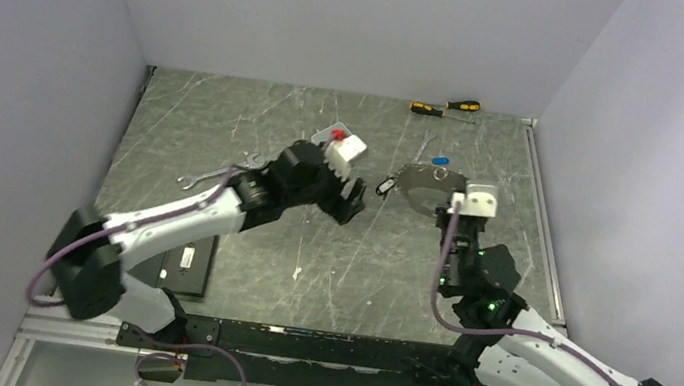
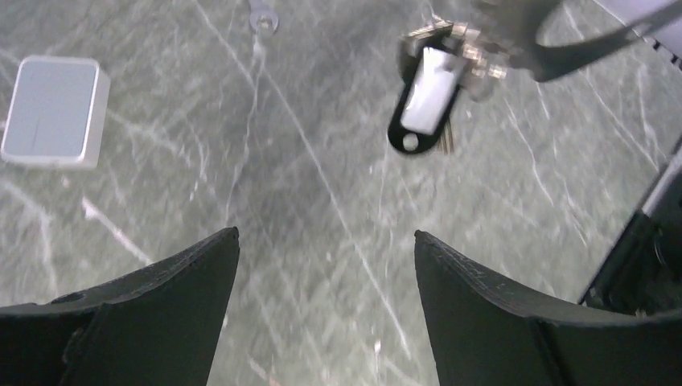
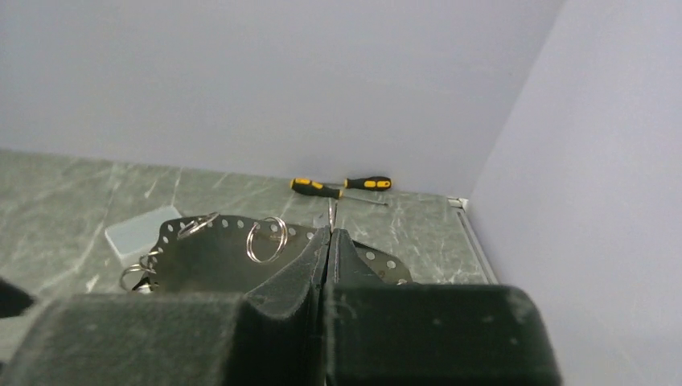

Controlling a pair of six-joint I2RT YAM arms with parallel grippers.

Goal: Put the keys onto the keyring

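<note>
Left claw [image 2: 326, 237] is wide open, fingers [image 2: 161, 314] angled down, arm stretched forward. Right claw [image 3: 330, 241] sits off to its right, pinched completely shut, wrist held about level, arm folded back.

- Soft, even overhead light covers the table [image 1: 330, 252]; around the keyring [image 1: 421, 174] shadows are faint and short.
- Left wrist view: the black-headed key [image 2: 422, 100] beside the keyring is fairly sharp; the table below it carries a dull sheen.
- Right wrist view: the right gripper [image 3: 330, 240], in front of the keyring, is dark and out of focus; the wall [image 3: 241, 80] behind is bright.
</note>
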